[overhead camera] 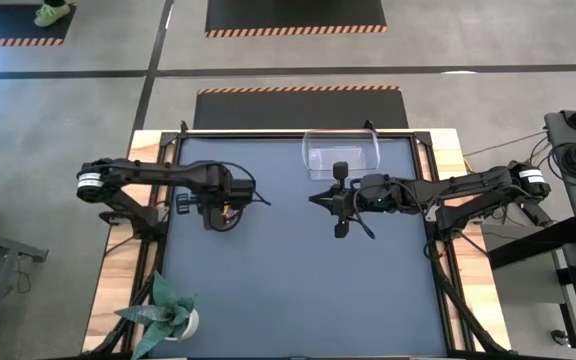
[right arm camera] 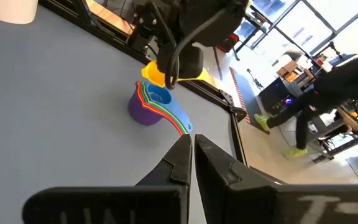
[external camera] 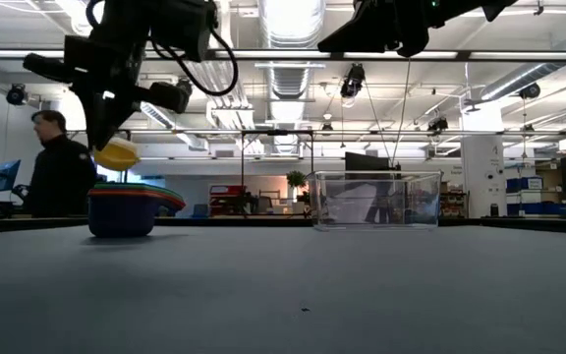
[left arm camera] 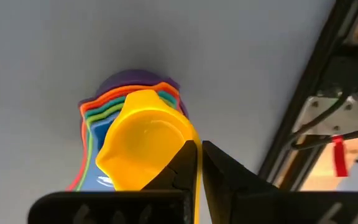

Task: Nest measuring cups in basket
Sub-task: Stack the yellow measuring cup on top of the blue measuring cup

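Observation:
My left gripper [left arm camera: 199, 163] is shut on a yellow measuring cup [left arm camera: 145, 140] and holds it just above a nested stack of cups [external camera: 124, 206], purple outermost, then orange, green and blue. The stack [right arm camera: 151, 102] stands on its base on the left half of the table. In the high view the left gripper [overhead camera: 220, 208] covers most of it. The clear basket [overhead camera: 341, 152] stands at the far edge, with nothing seen in it [external camera: 376, 202]. My right gripper [overhead camera: 318, 200] hovers shut and high over the table's middle, touching nothing. My left gripper pinches the yellow cup between its two fingers at one side [left arm camera: 197, 190], where a yellow strip shows in the gap; rim or handle, I cannot tell. The fingers come from above, pointing down. The cup [external camera: 116, 153] hangs lifted clear, just over the stack, slightly tilted.
A potted plant [overhead camera: 168, 310] stands at the near left corner. Open grey mat lies between the stack and the basket and across the near half. A person [external camera: 57, 172] is in the room beyond the table's left side.

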You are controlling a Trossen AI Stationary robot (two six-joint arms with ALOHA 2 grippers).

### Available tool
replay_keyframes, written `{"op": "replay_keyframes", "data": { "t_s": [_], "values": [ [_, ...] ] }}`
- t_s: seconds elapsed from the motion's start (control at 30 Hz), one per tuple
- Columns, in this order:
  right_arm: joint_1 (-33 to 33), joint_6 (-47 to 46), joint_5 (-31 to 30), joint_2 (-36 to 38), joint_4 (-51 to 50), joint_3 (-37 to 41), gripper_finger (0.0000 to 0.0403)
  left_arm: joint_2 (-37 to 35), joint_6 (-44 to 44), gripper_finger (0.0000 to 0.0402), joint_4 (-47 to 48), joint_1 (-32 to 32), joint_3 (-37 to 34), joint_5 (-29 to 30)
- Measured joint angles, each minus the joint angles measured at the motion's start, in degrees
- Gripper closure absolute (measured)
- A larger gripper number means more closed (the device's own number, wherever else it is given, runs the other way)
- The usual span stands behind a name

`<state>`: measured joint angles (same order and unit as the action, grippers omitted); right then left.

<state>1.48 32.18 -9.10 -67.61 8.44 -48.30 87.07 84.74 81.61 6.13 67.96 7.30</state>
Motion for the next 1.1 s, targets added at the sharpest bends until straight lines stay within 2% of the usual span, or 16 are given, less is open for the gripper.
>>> {"op": "replay_keyframes", "data": {
  "t_s": [0.2,0.77,1.1],
  "values": [
    [0.00,0.24,0.00,0.00,0.00,0.00,0.0394,0.00,3.38,0.0402,-2.15,0.31,-1.03,0.28],
    [-0.01,-0.22,0.00,0.00,0.86,-0.01,0.0394,0.07,1.81,0.0401,-5.34,3.70,-2.56,0.30],
    [-0.01,-0.21,0.00,0.00,0.86,0.00,0.0394,0.07,1.78,0.0374,-5.65,4.28,-2.56,0.29]
  ]
}}
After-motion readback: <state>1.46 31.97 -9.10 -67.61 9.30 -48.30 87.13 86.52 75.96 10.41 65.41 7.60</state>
